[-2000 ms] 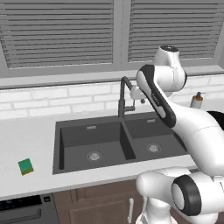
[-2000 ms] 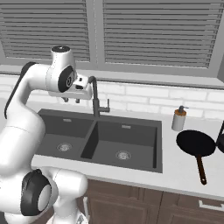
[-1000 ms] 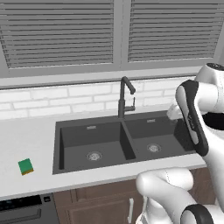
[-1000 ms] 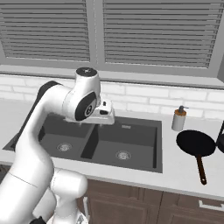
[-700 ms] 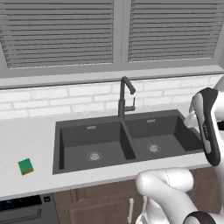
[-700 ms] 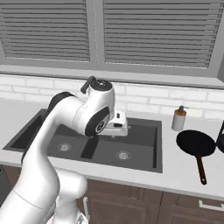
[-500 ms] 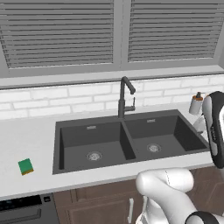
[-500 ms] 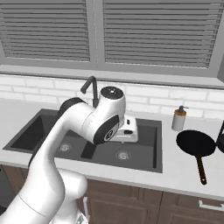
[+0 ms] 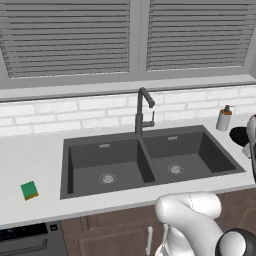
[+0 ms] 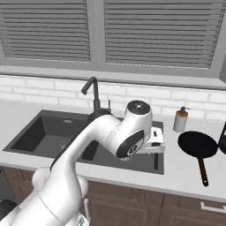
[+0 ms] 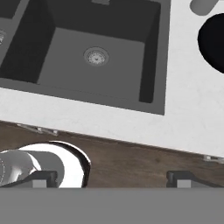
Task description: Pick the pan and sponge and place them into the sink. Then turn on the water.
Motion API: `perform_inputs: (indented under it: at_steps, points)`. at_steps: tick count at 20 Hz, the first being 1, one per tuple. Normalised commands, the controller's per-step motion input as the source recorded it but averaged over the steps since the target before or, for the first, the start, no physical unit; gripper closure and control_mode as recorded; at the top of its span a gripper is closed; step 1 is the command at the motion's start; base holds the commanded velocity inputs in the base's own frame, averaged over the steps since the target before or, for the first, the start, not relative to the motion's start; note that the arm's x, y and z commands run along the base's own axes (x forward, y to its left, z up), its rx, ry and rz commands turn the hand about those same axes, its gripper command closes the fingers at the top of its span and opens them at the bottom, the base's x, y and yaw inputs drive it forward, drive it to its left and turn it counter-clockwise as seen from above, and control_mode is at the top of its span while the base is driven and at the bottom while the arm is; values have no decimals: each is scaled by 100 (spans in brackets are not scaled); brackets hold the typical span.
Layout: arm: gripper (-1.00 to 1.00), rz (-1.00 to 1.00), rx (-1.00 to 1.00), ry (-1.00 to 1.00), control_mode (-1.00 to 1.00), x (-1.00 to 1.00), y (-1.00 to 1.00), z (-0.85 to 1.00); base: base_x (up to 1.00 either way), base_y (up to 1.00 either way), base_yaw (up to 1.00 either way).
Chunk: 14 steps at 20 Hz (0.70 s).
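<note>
The black pan (image 10: 197, 144) lies on the counter right of the sink (image 10: 39, 128), its handle toward the front edge. In the hand view the pan (image 11: 214, 37) is at the upper right and the sink's right basin (image 11: 151, 57) lies to its left. My gripper (image 11: 111, 178) is open and holds nothing, hanging over the counter's front edge between basin and pan. The green sponge (image 9: 29, 190) sits on the counter far left of the sink (image 9: 67, 165). The pan (image 9: 240, 136) peeks in at the right edge. No water runs from the faucet (image 9: 142, 110).
A white soap dispenser (image 10: 180, 120) stands behind the pan, near the brick backsplash. The dark gooseneck faucet (image 10: 91, 95) rises behind the sink's divider. A dark object (image 10: 222, 139) sits at the far right edge. Cabinet fronts run below the counter.
My arm has swung from beside the faucet to the right, across the right basin toward the pan. Pan, sponge and the views themselves have stayed put.
</note>
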Motion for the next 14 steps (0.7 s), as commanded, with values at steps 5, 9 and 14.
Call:
perform_inputs:
  at_steps: [5, 9, 14]
  points:
    - [-100, 0, -16, 5, -100, 5, -65, -36, 0, 0, 0]
    - [-100, 0, -18, 6, -100, 13, -60, -33, 0, 0, 0]
    - [-100, 0, -10, 9, -100, 26, -54, -21, 0, 0, 0]
